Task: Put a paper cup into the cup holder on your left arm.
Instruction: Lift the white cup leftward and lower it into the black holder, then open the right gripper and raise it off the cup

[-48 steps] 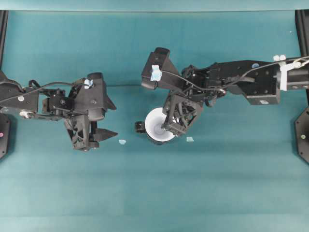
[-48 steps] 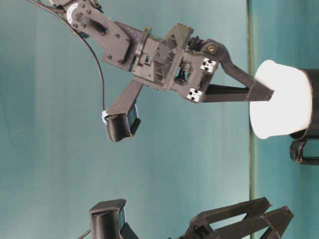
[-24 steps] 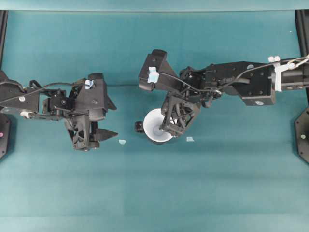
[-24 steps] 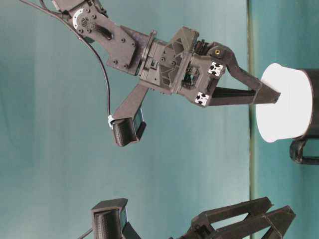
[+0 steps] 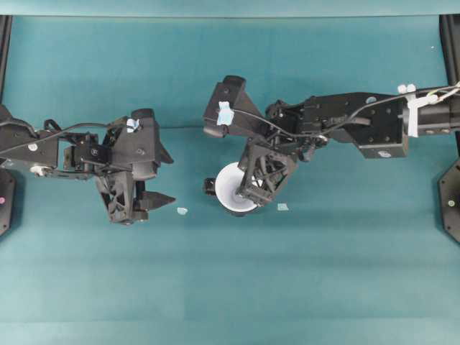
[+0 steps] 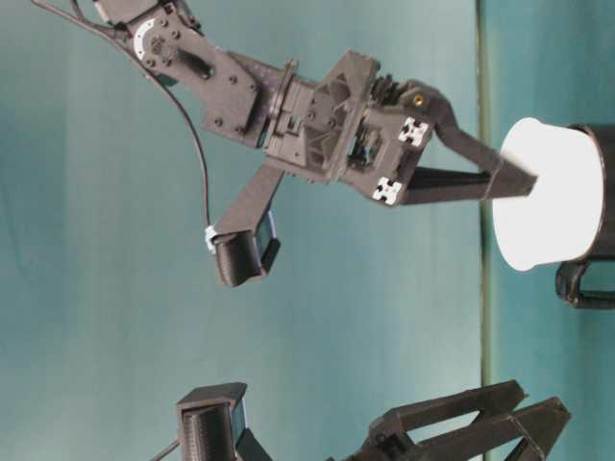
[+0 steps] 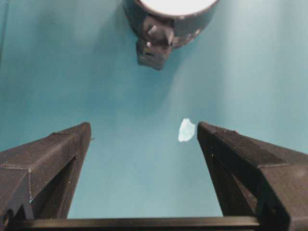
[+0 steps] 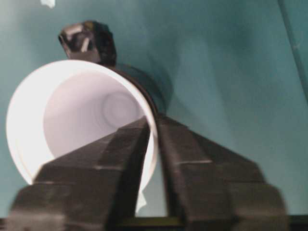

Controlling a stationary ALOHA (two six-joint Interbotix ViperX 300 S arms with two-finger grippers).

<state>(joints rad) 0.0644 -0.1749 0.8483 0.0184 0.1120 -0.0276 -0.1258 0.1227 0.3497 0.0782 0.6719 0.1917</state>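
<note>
The white paper cup (image 5: 230,188) sits tilted in the mouth of the black cup holder (image 6: 603,182), whose lug (image 5: 209,187) sticks out to the left. In the table-level view most of the cup (image 6: 548,206) stands out of the holder. My right gripper (image 5: 242,191) is shut on the cup's rim wall, with one finger inside the cup (image 8: 77,115) and one outside; it also shows in the right wrist view (image 8: 153,126). My left gripper (image 5: 167,190) is open and empty, left of the holder (image 7: 168,21) and pointing at it.
Two small pale tape scraps lie on the teal table, one by my left gripper's fingertip (image 7: 186,130) and one right of the cup (image 5: 282,207). Black frame posts stand at the table's far left and right edges.
My right gripper has carried the cup slightly left and a little deeper into the holder's mouth. The left arm has not moved.
</note>
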